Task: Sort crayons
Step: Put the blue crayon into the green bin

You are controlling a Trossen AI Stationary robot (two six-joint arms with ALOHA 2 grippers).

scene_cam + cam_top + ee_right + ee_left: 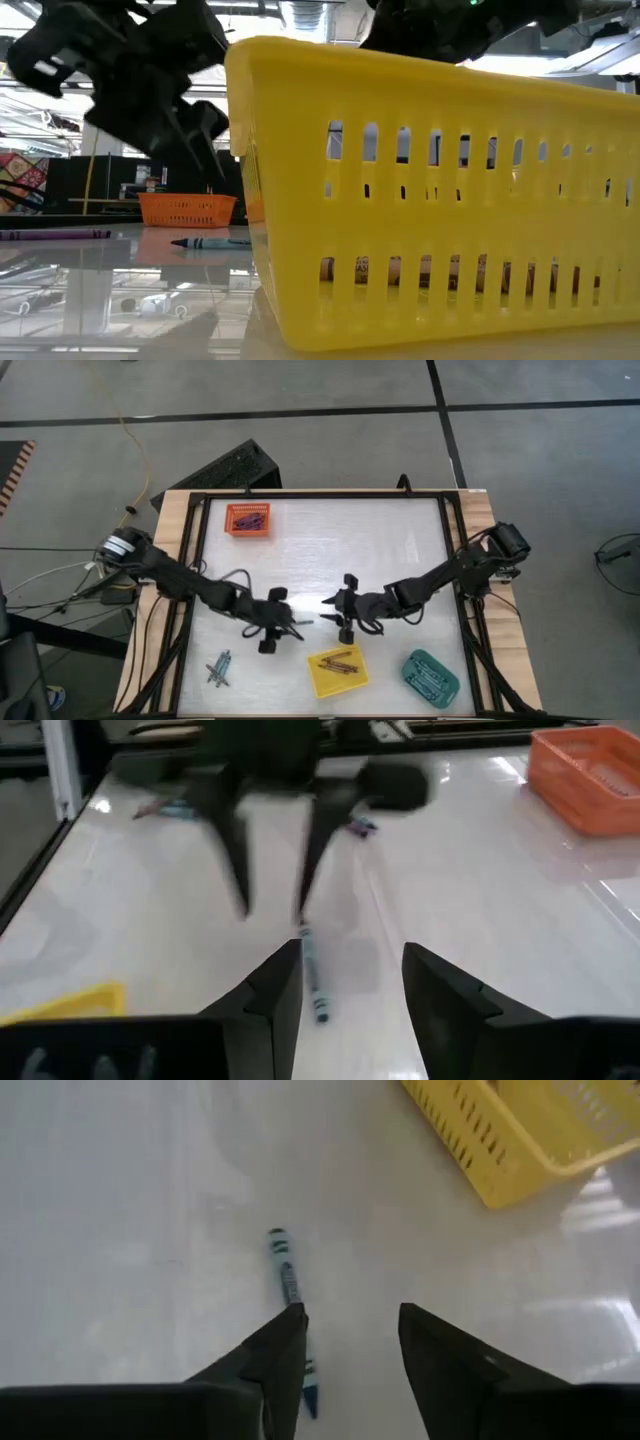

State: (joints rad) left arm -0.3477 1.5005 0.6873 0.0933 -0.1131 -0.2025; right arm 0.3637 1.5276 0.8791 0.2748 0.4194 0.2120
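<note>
No text, label, brand, number or sign can be read in any of the four views. The thin teal-blue crayon lying on the white table wears a paper wrapper with dark bands, but whatever is printed on it is too small and blurred to make out. The same holds for the teal-blue crayon seen at table height and for the purple crayon beside it. The slotted yellow plastic tray and the small orange plastic tray show no markings.
</note>
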